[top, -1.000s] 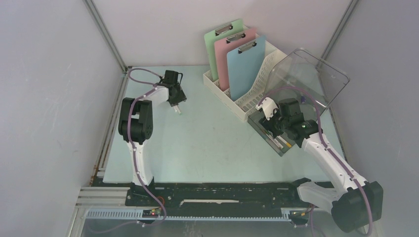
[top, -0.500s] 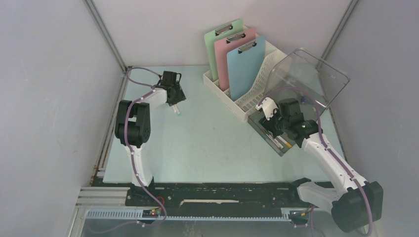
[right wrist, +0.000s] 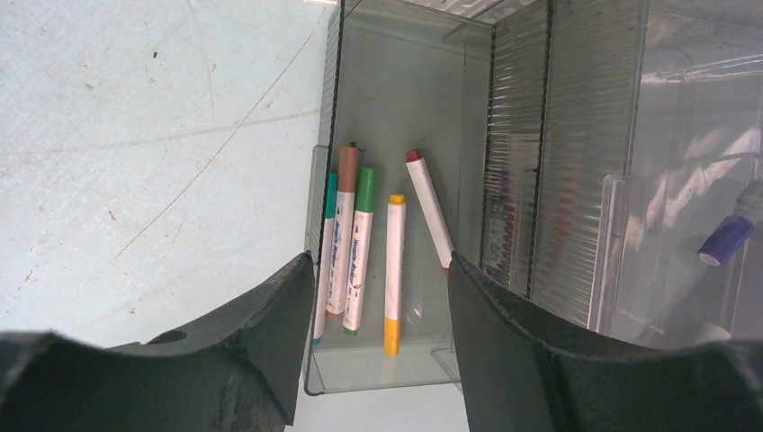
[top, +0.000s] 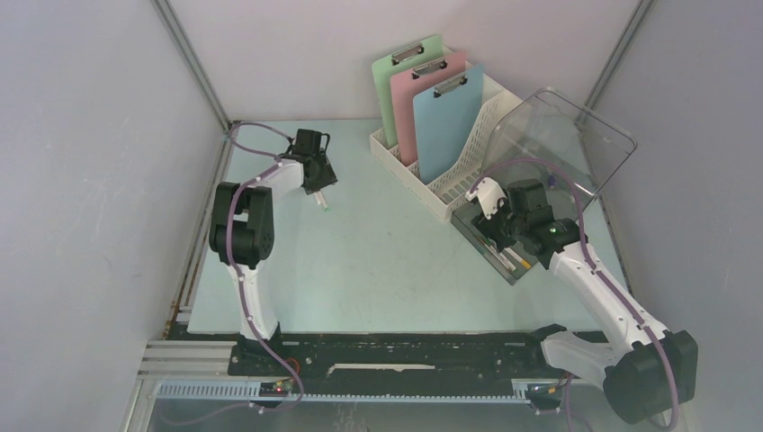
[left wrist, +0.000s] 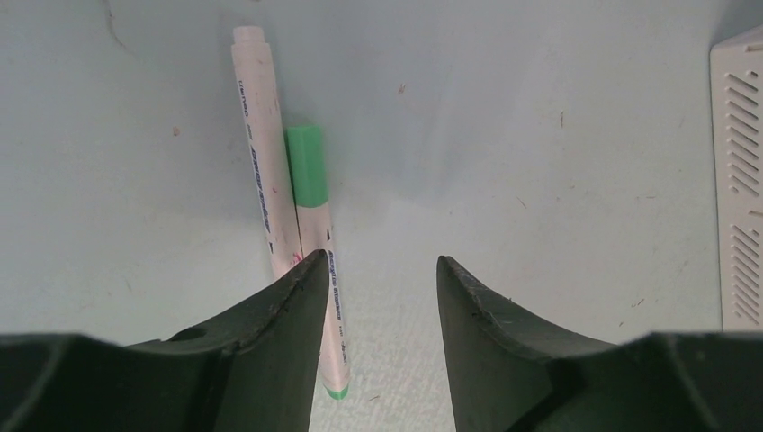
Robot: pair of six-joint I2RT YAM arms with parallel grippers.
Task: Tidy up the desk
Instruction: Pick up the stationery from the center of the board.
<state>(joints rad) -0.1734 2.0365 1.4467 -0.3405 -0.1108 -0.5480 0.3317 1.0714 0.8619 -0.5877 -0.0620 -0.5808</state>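
Gaping empty, the left gripper (left wrist: 382,270) overhangs the pale mint-blue desk (top: 387,261); only its wrist view separates two seemingly touching slim white markers (left wrist: 263,162).

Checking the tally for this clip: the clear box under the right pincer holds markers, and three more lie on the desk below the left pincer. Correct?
No: only two lie on the desk below the left pincer, a white marker and a green-capped marker, side by side; the left wrist view shows it. The clear box under the right pincer does hold markers.
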